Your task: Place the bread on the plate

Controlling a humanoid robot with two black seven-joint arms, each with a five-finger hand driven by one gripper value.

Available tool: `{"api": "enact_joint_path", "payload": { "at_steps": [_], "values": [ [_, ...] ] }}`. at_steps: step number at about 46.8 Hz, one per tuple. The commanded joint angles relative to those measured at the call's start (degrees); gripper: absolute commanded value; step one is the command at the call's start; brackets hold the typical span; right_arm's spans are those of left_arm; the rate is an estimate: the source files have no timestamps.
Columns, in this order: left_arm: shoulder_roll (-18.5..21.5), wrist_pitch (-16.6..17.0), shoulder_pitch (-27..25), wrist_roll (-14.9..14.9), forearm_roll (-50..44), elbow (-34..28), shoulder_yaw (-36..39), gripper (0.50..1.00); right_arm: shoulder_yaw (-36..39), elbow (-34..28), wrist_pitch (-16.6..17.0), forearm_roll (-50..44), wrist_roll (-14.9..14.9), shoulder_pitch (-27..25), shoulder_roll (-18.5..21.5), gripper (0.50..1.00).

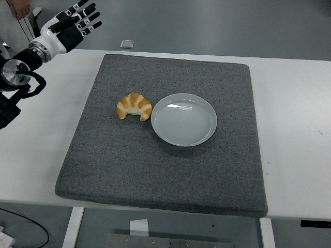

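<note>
A golden croissant [134,106] lies on the grey mat [165,170], just left of a white plate [183,119] and almost touching its rim. The plate holds nothing. My left hand [77,21] hovers at the far left corner of the table, well away from the croissant, fingers spread and holding nothing. The right arm does not show.
The mat covers most of the white table [295,119]. A small clear object [127,44] lies at the table's far edge. A person's hand [20,9] shows at the top left corner.
</note>
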Motion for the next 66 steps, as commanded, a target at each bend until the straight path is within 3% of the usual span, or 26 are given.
{"api": "enact_joint_path", "payload": {
  "at_steps": [1, 9, 19, 25, 31, 41, 56, 66],
  "values": [
    [-0.07, -0.03, -0.39, -0.89, 6.3, 0.02, 0.03, 1.0, -0.02, 0.0, 0.0, 0.0, 0.0, 0.0, 0.0, 0.932],
    [-0.16, 0.06, -1.63, -3.18, 21.34, -0.59, -0.15, 1.0, -0.02, 0.0, 0.0, 0.0, 0.0, 0.0, 0.0, 0.932],
    [1.07, 0.76, -2.07, -2.74, 23.11, -7.7, 4.06, 1.0, 0.07, 0.0, 0.0, 0.0, 0.0, 0.0, 0.0, 0.932],
    [4.14, 4.71, -4.26, -2.56, 23.2, -12.98, 11.18, 1.0, -0.02, 0.0, 0.0, 0.0, 0.0, 0.0, 0.0, 0.932],
    [7.39, 5.77, -6.02, -2.65, 25.3, -18.34, 16.28, 1.0, -0.02, 0.0, 0.0, 0.0, 0.0, 0.0, 0.0, 0.932],
    [11.7, 8.58, -6.11, -2.74, 43.57, -27.31, 17.69, 1.0, 0.07, 0.0, 0.0, 0.0, 0.0, 0.0, 0.0, 0.932],
    [12.59, 10.43, -6.02, -2.74, 57.55, -31.62, 23.32, 1.0, -0.02, 0.0, 0.0, 0.0, 0.0, 0.0, 0.0, 0.932],
    [11.27, 14.2, -4.0, -3.0, 67.22, -33.73, 24.37, 1.0, -0.02, 0.0, 0.0, 0.0, 0.0, 0.0, 0.0, 0.932]
  ]
}}
